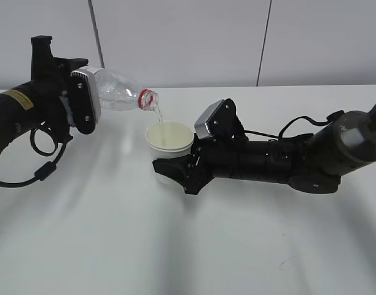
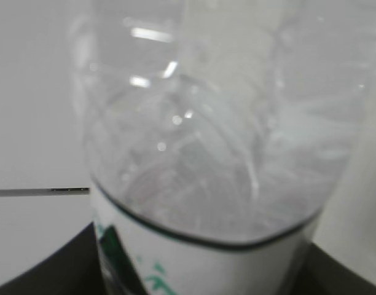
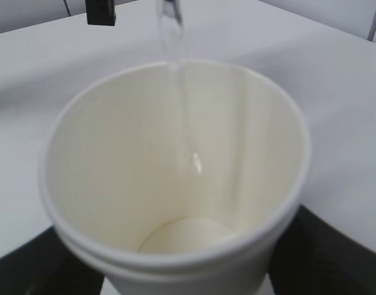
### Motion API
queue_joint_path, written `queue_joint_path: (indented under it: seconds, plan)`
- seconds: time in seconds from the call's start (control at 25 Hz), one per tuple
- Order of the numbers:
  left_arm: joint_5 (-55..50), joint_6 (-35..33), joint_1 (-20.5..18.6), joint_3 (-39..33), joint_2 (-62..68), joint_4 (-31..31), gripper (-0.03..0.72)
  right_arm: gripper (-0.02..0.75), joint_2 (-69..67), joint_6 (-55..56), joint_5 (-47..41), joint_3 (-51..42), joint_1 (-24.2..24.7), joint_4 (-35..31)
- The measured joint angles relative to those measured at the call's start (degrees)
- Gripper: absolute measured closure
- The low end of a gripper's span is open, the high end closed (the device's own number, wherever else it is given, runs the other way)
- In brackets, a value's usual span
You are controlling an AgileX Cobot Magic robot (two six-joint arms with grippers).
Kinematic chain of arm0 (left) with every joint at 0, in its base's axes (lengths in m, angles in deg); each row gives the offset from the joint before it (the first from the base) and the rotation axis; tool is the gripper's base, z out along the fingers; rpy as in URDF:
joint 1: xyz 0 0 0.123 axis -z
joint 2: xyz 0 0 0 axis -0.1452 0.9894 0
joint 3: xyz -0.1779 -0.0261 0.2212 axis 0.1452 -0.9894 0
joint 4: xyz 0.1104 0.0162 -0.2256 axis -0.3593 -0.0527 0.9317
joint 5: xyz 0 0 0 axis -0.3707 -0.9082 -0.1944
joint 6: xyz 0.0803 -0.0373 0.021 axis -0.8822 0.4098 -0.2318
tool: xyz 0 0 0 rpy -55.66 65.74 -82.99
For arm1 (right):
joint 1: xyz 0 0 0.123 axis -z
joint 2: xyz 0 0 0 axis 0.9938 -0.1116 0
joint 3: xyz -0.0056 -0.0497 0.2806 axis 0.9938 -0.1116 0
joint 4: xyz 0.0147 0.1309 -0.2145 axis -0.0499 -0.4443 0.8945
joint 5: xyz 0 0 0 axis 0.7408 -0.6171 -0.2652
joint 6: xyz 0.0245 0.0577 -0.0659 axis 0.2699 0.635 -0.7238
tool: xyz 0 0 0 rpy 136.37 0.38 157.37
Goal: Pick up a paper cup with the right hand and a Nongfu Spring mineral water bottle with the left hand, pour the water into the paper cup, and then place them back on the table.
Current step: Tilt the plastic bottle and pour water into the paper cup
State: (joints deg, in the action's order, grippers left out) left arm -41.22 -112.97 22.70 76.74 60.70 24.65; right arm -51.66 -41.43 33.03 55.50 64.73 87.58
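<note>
My left gripper (image 1: 93, 98) is shut on the Nongfu Spring mineral water bottle (image 1: 120, 93), held tilted with its red-ringed open neck to the right. A thin stream of water runs from its mouth into the paper cup (image 1: 169, 146). The bottle's clear body and white label fill the left wrist view (image 2: 206, 172). My right gripper (image 1: 172, 172) is shut on the cup's lower body and holds it upright just above the table (image 1: 176, 246). In the right wrist view the cup (image 3: 176, 184) shows its cream inside, with water falling in from above.
The white table stretches all round both arms. Grey wall panels with dark seams stand behind it. The left arm's black cable (image 1: 40, 172) loops down near the table at the left.
</note>
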Motion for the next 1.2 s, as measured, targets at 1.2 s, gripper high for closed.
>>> queue_joint_path:
  seconds: [1.2]
  plan:
    - [1.2, -2.4, 0.0, 0.0, 0.0, 0.0, 0.291, 0.219, 0.0, 0.1, -0.4, 0.0, 0.0, 0.4]
